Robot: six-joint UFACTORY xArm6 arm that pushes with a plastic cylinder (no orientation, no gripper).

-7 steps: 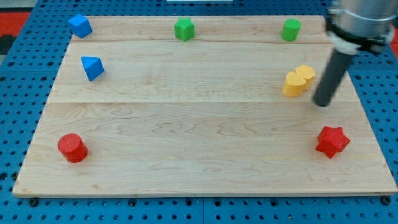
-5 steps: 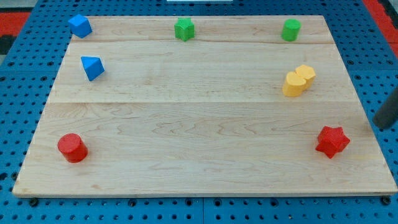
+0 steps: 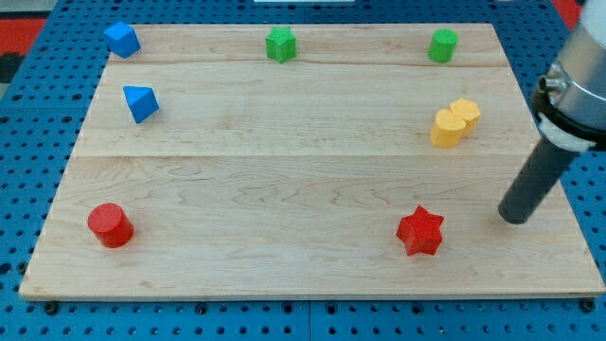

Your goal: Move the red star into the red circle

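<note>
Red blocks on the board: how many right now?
2. The red star lies near the view's bottom right; the red circle lies at the bottom left. None looks hidden.

red star (image 3: 420, 231), red circle (image 3: 111, 224), pale wooden board (image 3: 284, 133), dark rod (image 3: 530, 185)

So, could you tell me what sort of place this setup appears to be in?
Most likely a robotics lab bench: a wooden board sits on a blue perforated mounting plate, with small coloured blocks like the red star and my tip to the star's right.
</note>
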